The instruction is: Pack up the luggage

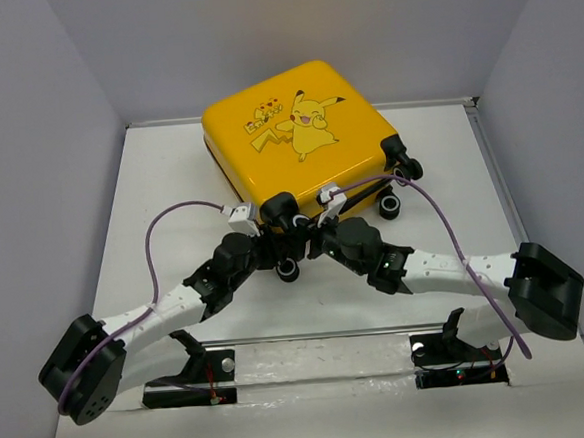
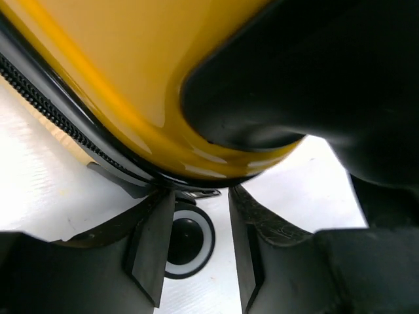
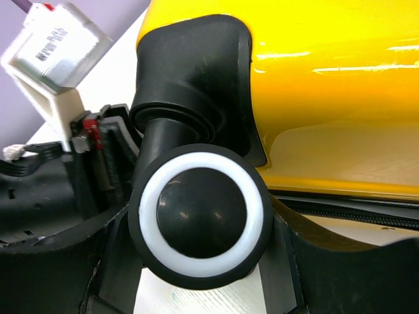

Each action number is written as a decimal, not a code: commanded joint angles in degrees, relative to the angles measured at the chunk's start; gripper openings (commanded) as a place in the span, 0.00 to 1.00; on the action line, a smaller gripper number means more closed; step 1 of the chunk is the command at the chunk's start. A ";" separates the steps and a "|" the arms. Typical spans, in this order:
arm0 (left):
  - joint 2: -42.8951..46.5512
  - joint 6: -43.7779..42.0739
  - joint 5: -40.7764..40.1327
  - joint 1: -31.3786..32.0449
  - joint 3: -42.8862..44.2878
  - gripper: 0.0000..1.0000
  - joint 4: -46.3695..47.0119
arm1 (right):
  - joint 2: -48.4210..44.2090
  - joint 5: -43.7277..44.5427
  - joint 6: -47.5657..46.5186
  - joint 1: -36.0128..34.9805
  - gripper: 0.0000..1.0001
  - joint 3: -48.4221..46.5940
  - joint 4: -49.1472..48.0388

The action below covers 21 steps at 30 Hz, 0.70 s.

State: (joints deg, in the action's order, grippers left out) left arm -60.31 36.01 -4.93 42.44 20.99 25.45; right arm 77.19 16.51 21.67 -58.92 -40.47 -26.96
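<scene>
on the white table [image 1: 150,189] the luggage [image 1: 296,128] lies flat and closed toward the far middle, cartoon side up, its near corner toward the arms. the left gripper [image 1: 272,243] and right gripper [image 1: 314,240] meet at that corner, the left one's jaws parted and released at the yellow edge. a black, white-ringed wheel [image 3: 201,216] sits between the right one's fingers; whether they clench it cannot be told.
</scene>
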 commanded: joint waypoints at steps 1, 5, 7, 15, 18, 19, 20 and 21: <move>-3.48 -4.28 -8.43 0.37 5.63 0.49 6.19 | 1.21 1.07 0.57 0.47 0.07 -1.37 0.07; -5.25 -4.99 -10.36 1.68 6.69 0.30 6.19 | 1.12 0.71 0.83 0.47 0.07 -0.93 -0.37; -4.73 -4.90 -12.38 1.95 6.43 0.14 6.10 | 0.95 0.71 1.18 0.47 0.07 -0.23 -0.72; 2.47 -2.87 -23.89 1.95 5.38 0.06 -3.64 | -0.81 1.42 2.32 0.47 0.07 3.20 -1.25; 5.19 -3.31 -25.21 1.86 4.23 0.06 -5.40 | -1.16 1.59 2.50 0.47 0.07 4.25 -1.16; 5.73 -3.58 -25.65 1.86 4.14 0.06 -6.28 | -1.42 1.68 2.59 0.47 0.07 4.43 -1.16; 6.17 -3.66 -26.35 1.86 4.14 0.06 -7.08 | -1.60 1.68 2.59 0.47 0.07 4.61 -0.82; 6.96 -3.67 -27.67 1.86 4.06 0.06 -8.91 | -1.78 1.94 2.50 0.47 0.07 4.96 -0.73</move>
State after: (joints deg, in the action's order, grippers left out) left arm -58.33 33.34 -18.06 45.89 24.01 14.94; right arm 77.25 15.77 23.53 -58.83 -38.22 -30.57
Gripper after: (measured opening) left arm 0.091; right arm 0.636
